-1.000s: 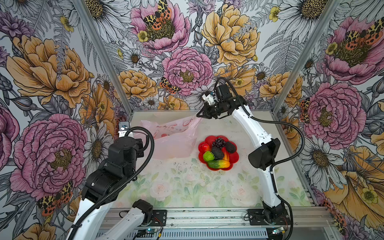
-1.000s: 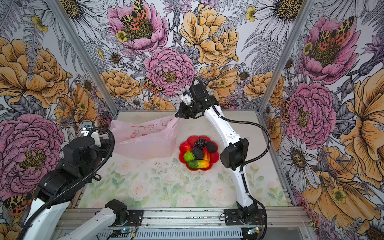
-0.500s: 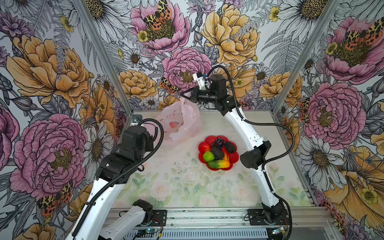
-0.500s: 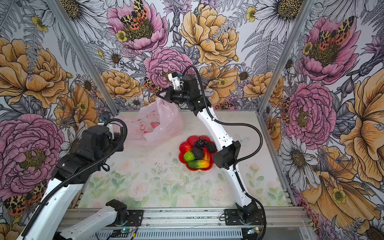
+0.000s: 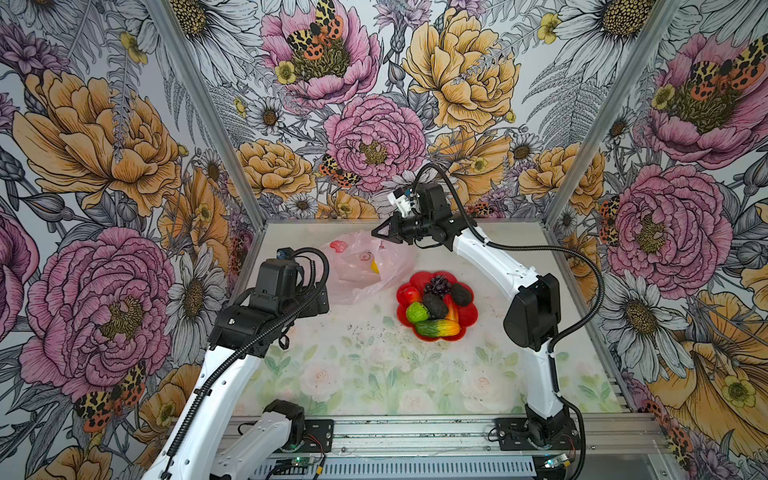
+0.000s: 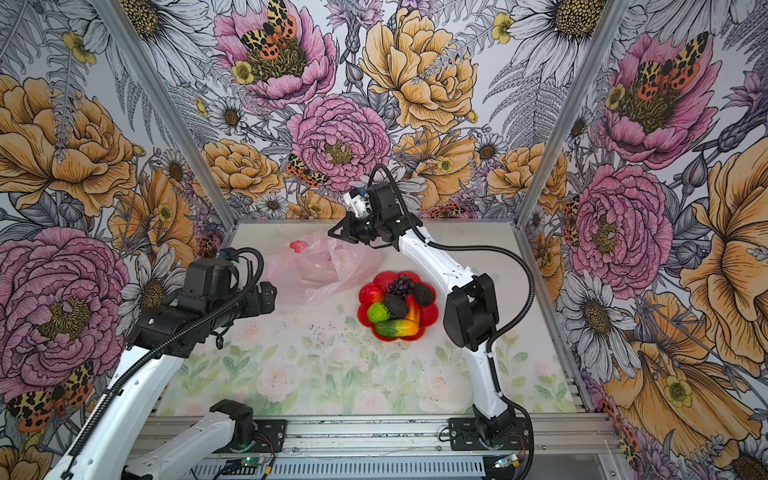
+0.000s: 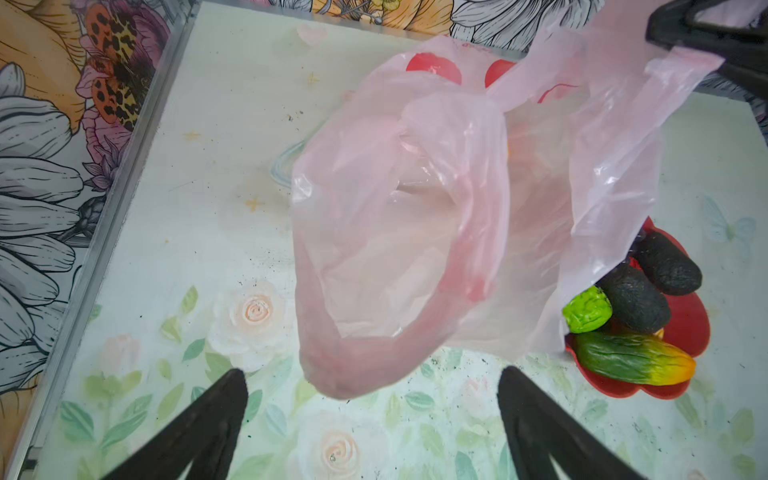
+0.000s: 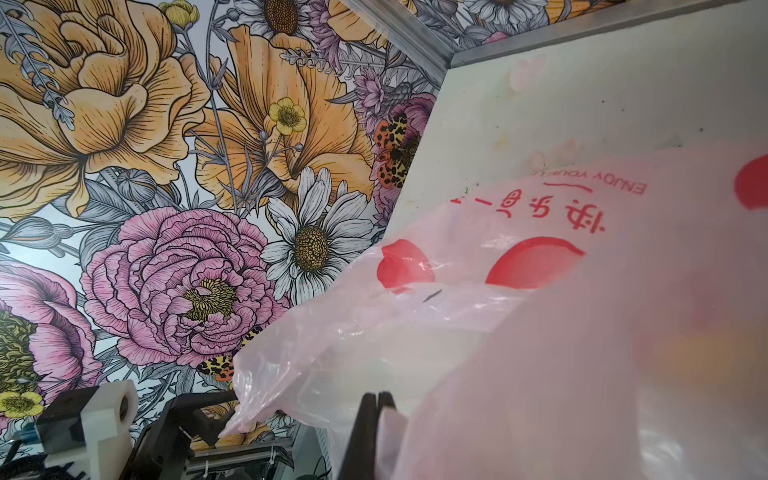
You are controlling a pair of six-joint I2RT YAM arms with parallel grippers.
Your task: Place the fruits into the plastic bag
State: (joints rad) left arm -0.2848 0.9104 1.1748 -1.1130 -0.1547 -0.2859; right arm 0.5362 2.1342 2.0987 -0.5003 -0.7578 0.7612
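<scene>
Right pincer is clamped on the upper edge of the plastic bag, holding it up at the back of the counter. Left pincer is apart and empty, with the bag's slack loop just ahead of it. Fruits are on the red plate, just right of the bag, so the free left arm has to reach across. The mango lies long axis left-right.

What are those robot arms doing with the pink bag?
They are packing toy fruit. The right gripper is shut on an edge of the plastic bag and holds it up. The left gripper hangs open in front of the bag, holding nothing. The fruits sit on the red plate beside it, not yet packed.
</scene>
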